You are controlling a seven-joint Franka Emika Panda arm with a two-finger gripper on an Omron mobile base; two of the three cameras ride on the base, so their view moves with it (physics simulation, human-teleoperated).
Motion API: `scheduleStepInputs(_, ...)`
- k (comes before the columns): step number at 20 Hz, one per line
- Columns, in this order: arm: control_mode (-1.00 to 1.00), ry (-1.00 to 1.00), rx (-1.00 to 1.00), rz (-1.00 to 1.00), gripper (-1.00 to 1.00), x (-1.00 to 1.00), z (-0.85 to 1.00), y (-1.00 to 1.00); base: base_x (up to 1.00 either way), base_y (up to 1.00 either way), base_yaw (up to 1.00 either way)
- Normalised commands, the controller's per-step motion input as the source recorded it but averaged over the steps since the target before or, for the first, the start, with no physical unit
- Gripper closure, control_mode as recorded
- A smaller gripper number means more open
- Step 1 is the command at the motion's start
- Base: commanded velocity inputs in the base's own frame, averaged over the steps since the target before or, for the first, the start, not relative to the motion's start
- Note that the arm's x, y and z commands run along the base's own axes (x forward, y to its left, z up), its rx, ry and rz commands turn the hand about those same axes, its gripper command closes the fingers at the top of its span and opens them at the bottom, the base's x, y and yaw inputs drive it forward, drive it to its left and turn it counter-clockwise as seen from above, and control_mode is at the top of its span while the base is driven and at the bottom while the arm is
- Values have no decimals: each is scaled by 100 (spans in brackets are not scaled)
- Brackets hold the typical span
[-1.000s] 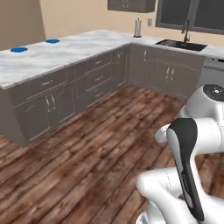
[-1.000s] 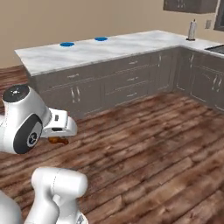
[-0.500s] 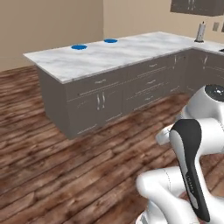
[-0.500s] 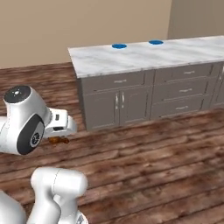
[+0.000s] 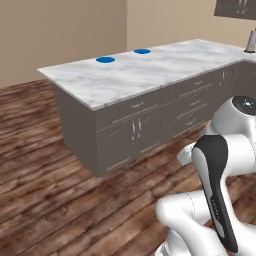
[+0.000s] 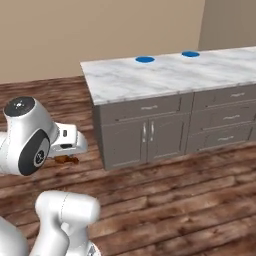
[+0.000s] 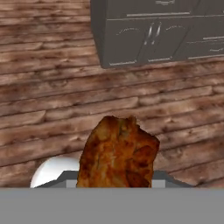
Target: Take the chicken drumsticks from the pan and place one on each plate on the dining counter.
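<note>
Drumstick carried in the pincer, both plates bare on the worktop

The pincer (image 6: pixel 67 159) is clamped on a chicken drumstick (image 7: pixel 117 153), held low over the wood floor (image 6: pixel 190 200), well short of the grey cabinet fronts (image 6: pixel 145 135); in the right base view the meat shows as a small brown piece just below the white hand. In the hand view the drumstick rises large and orange-brown from the bottom, with floor planks and cabinet doors behind it. Two blue plates (image 5: pixel 105 60) (image 5: pixel 142 51) lie flat along the far edge of the white marble worktop (image 5: pixel 150 75), apart from each other, the nearer to the worktop's end corner being the left one in both base views.
</note>
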Motion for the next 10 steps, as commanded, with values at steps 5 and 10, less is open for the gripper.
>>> scheduleStepInputs(5, 100, 0, 0, 0, 100, 0, 0, 0, 98, 89, 0)
scheduleStepInputs(10, 100, 0, 0, 0, 100, 0, 0, 0, 97, 89, 0)
